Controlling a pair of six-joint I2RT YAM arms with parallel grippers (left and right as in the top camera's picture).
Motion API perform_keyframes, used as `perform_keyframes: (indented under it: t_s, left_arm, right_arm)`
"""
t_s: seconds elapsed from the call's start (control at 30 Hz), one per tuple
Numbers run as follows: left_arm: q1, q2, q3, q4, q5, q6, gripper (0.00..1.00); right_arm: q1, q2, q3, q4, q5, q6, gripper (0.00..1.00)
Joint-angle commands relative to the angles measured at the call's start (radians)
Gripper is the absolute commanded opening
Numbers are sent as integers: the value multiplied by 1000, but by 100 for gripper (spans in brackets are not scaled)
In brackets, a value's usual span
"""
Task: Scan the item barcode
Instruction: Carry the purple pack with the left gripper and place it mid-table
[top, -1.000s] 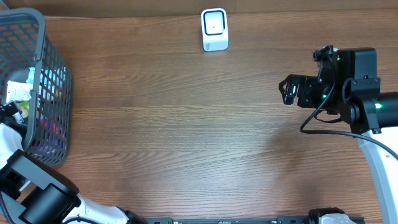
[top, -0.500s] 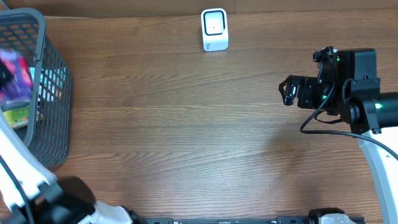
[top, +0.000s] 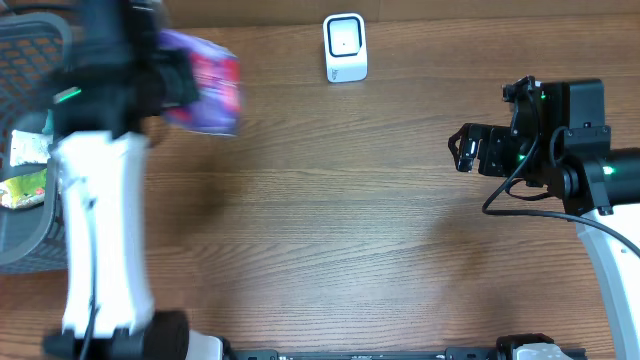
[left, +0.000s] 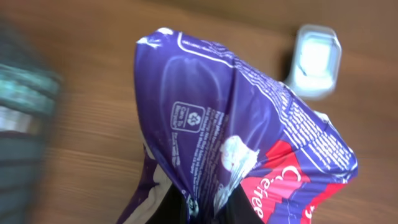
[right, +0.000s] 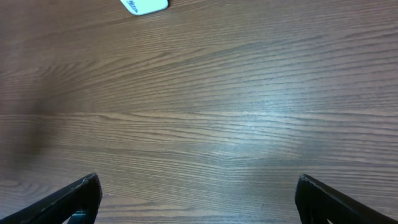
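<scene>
Brown wood-grain table (top: 330, 230) filling the overhead view, grain running side to side, narrow darker strip (top: 480, 10) just beyond the table's far edge, soft pale sheen (right: 249, 143) of overhead light on the tabletop

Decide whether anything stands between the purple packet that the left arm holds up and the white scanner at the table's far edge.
Nothing visible does. In the overhead view the purple packet hangs beside the white scanner, and only the wooden table shows between them.
</scene>
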Motion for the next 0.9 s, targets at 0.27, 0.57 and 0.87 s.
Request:
perform_keyframes:
  t_s: [0.27,0.57,0.87]
  left_arm:
    - [-407,338,-322,390,332,-384,4]
    - [-606,457,-320,528,332,-481,30]
    - [-460,337,33,246,245,-248,80]
  right_arm:
    - [-91,-5,20,17,47,166,100]
    - [-155,-5,20,-5,44,181,100]
    - [-155,-5,20,-20,43,181,100]
